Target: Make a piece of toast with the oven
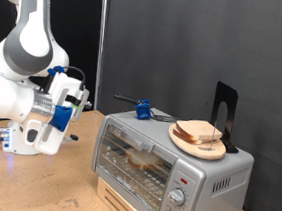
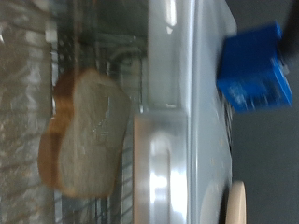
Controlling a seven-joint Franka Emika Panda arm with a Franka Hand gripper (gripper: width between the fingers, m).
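Observation:
The oven (image 1: pixel 213 171), small and silver, stands at the exterior view's right with its glass door closed. A piece of toast (image 1: pixel 141 158), pale with a tan crust, lies on the wire rack behind the glass. In the wrist view the toast (image 2: pixel 86 135) shows through the door, next to the door's handle (image 2: pixel 154 173) and the oven's top (image 2: pixel 198 112). My gripper (image 1: pixel 79 100), with blue fittings, hovers just off the oven's side on the exterior view's left, at the height of the oven's top, touching nothing. No fingers show in the wrist view.
On top of the oven sit a round wooden plate (image 1: pixel 182 140) carrying more bread slices (image 1: pixel 201 132), a blue block (image 1: pixel 141 110) with a dark handle, and a black upright bracket (image 1: pixel 224 112). The blue block (image 2: pixel 250 67) and the plate's edge (image 2: pixel 235 202) also appear in the wrist view. Knobs (image 1: pixel 177 195) run down the oven's front panel.

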